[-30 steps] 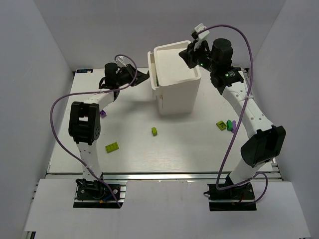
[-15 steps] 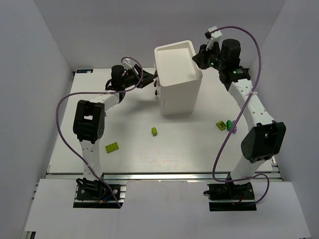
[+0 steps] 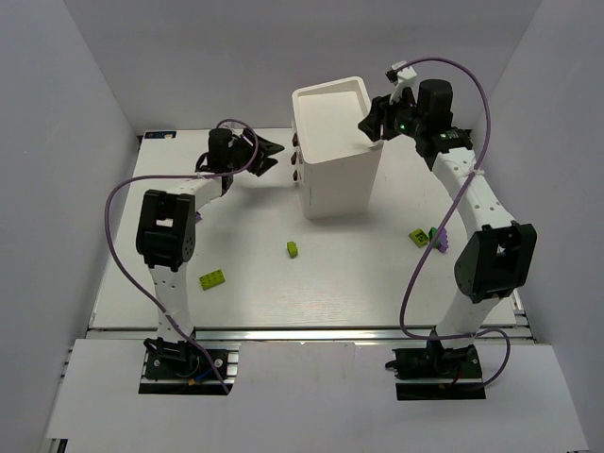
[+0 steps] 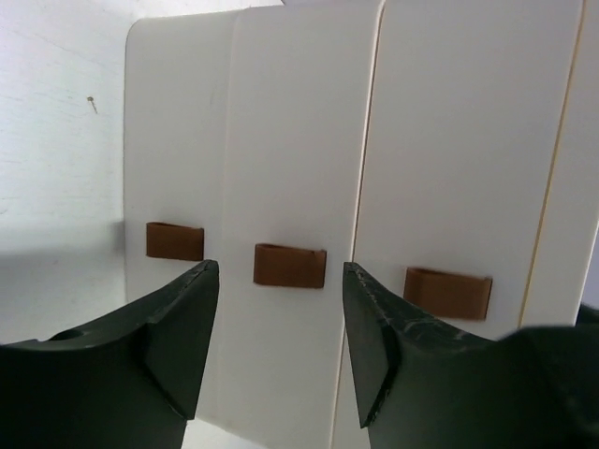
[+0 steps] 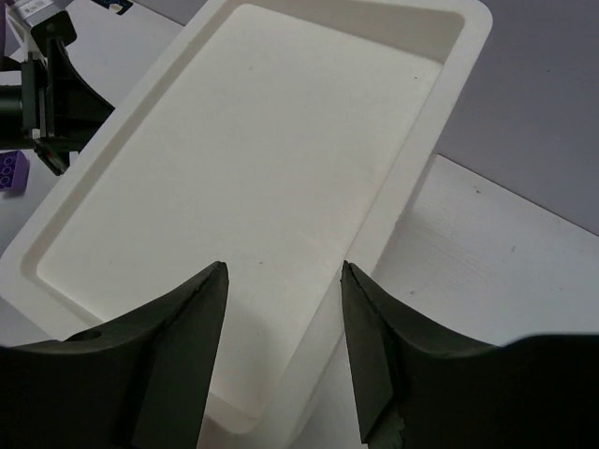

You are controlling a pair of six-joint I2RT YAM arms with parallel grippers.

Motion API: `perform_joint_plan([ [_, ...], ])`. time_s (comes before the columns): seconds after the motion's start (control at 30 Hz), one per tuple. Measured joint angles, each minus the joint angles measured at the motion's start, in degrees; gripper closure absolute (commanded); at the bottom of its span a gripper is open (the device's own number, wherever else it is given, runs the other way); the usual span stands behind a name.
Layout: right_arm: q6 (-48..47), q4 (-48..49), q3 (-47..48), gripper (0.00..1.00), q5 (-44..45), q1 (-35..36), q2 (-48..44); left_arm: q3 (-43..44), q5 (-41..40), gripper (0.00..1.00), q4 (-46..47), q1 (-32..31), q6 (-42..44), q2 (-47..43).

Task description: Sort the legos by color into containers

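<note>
Overall light: bright, even and diffuse, falling from above onto the white counter (image 3: 359, 283).
Shadows: soft and short. A pale grey one hugs the foot of the cabinet (image 3: 335, 151), and the left wrist view shows a grey band on the counter beside it.
Exposure: the cabinet's top is nearly washed out from above. The left pincer (image 4: 279, 271) and right pincer (image 5: 283, 269) read as dark, low-detail shapes.
Focus: the knobs (image 4: 290, 266) are fairly crisp, while both pincers are soft-edged near the lens.
Distortion: the walls (image 3: 85, 113) lean outward in the top view.
</note>
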Motion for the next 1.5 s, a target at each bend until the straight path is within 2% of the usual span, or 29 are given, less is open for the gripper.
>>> perform_joint_plan([
  [0.17, 0.00, -0.63, 0.00, 0.42, -0.90, -0.48, 0.24, 4.85, 1.20, 0.33, -2.69, -0.02, -5.97, 2.97],
  [0.27, -0.04, -0.48, 0.00, 0.42, -1.40, -0.76, 0.37, 5.20, 2.36, 0.38, -1.73, -0.02, -6.80, 3.87],
  [0.37, -0.24, -0.46, 0.00, 0.41, -1.99, -0.83, 0.44, 3.54, 2.45, 0.39, 0.44, -0.02, -3.28, 3.69],
  [0.57, -2.08, -0.35, 0.02, 0.38, -4.98, -1.31, 0.68, -6.49, 3.56, 0.39, 8.72, 0.46, 9.33, 1.86],
  [0.73, -3.30, -0.42, 0.15, 0.38, -7.41, -1.97, 0.90, -7.17, 6.16, 0.38, 12.39, 0.79, 16.20, 1.86],
  [0.87, -3.43, -0.46, 0.76, 0.38, -8.31, -2.25, 1.42, -7.23, 7.04, 0.38, 15.61, 0.90, 17.46, 1.86],
  [1.03, -3.48, -0.17, 0.72, 0.38, -9.55, -2.32, 1.46, -9.14, 8.79, 0.34, 24.28, 1.05, 11.54, 1.86],
  [1.13, -3.48, 0.02, 0.63, 0.38, -10.19, -2.32, 1.46, -9.60, 9.81, 0.28, 32.30, 1.05, 4.02, 2.54],
  [1.27, -3.58, 0.04, 0.63, 0.38, -10.47, -2.32, 1.46, -7.91, 10.16, 0.27, 42.69, 1.05, -5.20, 4.96],
  [1.5, -4.92, 0.09, -0.11, 0.38, -10.69, -2.32, 1.18, -1.95, 9.90, 0.26, 47.82, 1.05, -13.31, 9.31],
])
